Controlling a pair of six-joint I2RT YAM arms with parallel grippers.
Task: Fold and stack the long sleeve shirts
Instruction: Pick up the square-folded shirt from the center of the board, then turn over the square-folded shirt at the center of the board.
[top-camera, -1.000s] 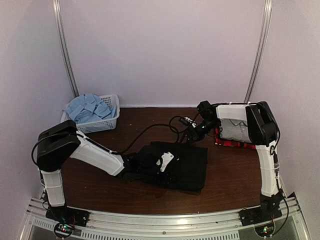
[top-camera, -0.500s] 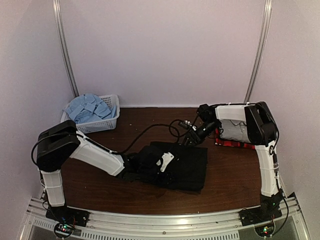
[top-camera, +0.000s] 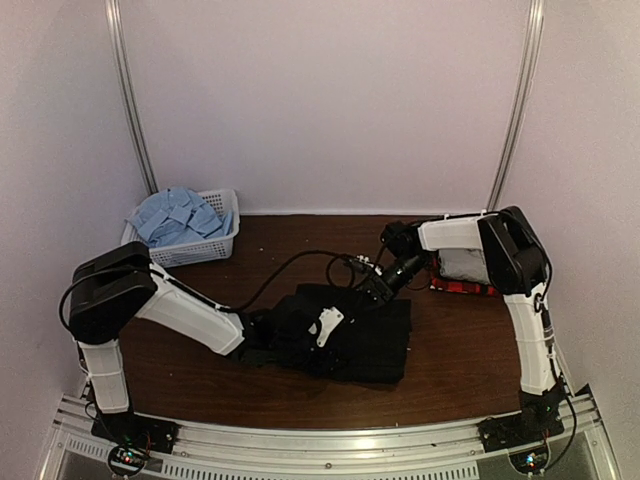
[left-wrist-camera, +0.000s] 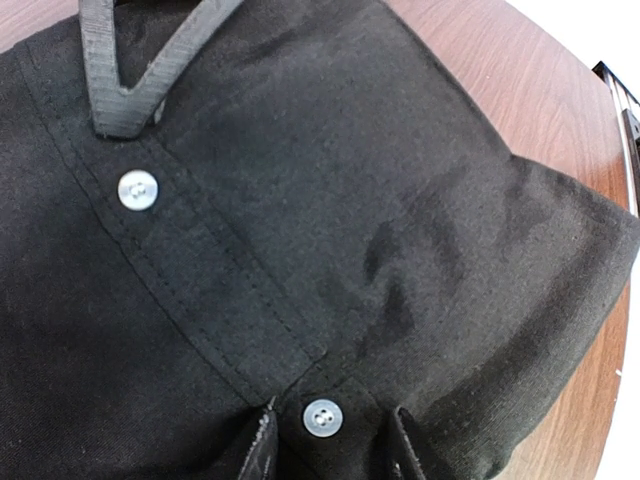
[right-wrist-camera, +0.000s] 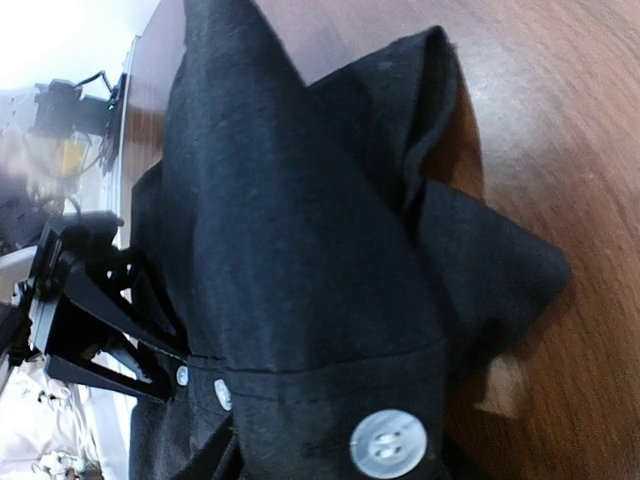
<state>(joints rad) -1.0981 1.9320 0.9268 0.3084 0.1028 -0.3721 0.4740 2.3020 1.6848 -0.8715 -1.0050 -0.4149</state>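
A plain black long sleeve shirt (top-camera: 365, 335) lies partly folded at the table's middle. My left gripper (top-camera: 280, 335) is shut on its near-left part; in the left wrist view the fingers (left-wrist-camera: 262, 445) pinch a buttoned strip of the black shirt (left-wrist-camera: 330, 250). My right gripper (top-camera: 372, 290) is at the shirt's far edge, closed on a buttoned cuff (right-wrist-camera: 388, 440), and the cloth (right-wrist-camera: 300, 230) rises in a bunched peak. A grey shirt (top-camera: 465, 262) lies folded on a red-and-black plaid shirt (top-camera: 470, 288) at the right. The light blue shirt (top-camera: 178, 215) is heaped in the basket.
A white mesh basket (top-camera: 205, 250) stands at the back left by the wall. A black cable (top-camera: 300, 262) loops over the brown table (top-camera: 460, 350) behind the black shirt. Walls close in the back and both sides. The left arm (right-wrist-camera: 85, 320) shows in the right wrist view.
My right gripper has moved left and down onto the black shirt's far edge and closed on its cuff. The left arm has held still on the shirt.
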